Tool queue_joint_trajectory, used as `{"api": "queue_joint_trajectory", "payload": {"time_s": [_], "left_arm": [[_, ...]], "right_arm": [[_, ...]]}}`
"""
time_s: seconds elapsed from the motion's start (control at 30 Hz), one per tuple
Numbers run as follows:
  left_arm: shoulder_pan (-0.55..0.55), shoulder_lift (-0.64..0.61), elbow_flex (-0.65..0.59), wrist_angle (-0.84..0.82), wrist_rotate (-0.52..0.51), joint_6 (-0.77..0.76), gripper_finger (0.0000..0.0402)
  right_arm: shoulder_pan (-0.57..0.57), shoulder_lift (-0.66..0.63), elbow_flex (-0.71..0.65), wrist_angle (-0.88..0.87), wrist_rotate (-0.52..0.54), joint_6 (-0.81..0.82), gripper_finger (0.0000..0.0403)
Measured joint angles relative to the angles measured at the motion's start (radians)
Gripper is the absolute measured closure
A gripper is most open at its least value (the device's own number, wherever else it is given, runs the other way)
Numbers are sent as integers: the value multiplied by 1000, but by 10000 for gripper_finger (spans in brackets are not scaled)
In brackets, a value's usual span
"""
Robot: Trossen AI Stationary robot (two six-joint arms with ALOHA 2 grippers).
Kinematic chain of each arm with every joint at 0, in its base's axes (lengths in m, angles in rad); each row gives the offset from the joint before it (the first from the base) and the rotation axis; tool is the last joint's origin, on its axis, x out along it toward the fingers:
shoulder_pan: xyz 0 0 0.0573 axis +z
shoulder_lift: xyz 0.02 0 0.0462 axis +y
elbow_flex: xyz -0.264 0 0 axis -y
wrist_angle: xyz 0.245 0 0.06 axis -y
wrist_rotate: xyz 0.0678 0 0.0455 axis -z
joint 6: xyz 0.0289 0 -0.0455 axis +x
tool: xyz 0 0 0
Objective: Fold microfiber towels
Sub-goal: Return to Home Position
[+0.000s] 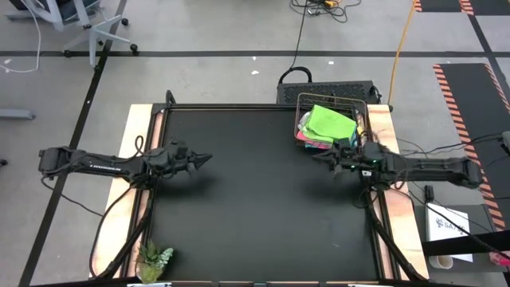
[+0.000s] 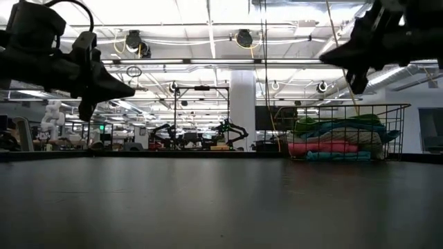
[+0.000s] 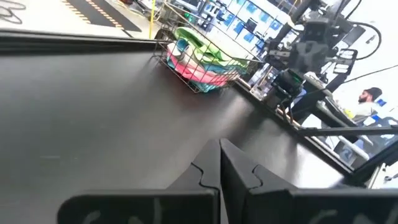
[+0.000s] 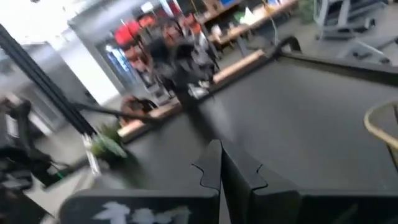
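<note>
Soft folded towels (image 1: 328, 123) filled the wire basket (image 1: 335, 96). The left claw (image 1: 205, 159) and right claw (image 1: 317, 156) hung pinched together over the smooth black desk (image 1: 255, 211).

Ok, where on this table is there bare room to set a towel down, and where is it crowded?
Bare: the black table between the shut left gripper and right gripper, and the edge strip running from the plant toward the right arm. Crowded: the wire basket, heaped with folded towels, with the right gripper just beside it.

Dark left arm (image 1: 96, 165), dark right arm (image 1: 434, 167), looping black cables (image 1: 149, 211)
</note>
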State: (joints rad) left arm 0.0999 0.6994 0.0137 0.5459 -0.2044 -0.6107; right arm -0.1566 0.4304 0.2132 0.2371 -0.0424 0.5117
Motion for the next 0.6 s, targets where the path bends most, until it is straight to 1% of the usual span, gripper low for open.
{"api": "queue_joint_trajectory", "payload": {"time_s": [0.1,0.2,0.3,0.37,0.5,0.6], "left_arm": [[15,0,0,0,23,28,401],[35,0,0,-1,48,33,400],[52,0,0,-14,83,24,400],[60,-1,0,-21,115,9,400],[63,0,0,-21,154,0,398],[64,0,0,-21,155,6,400]], "right_arm": [[29,97,-17,54,29,-31,403],[42,178,-24,56,45,-62,403],[36,203,-34,54,42,-67,403],[34,175,-34,59,41,-58,403],[34,45,-34,51,47,-107,403],[35,-76,-34,-35,90,-133,403]]}}
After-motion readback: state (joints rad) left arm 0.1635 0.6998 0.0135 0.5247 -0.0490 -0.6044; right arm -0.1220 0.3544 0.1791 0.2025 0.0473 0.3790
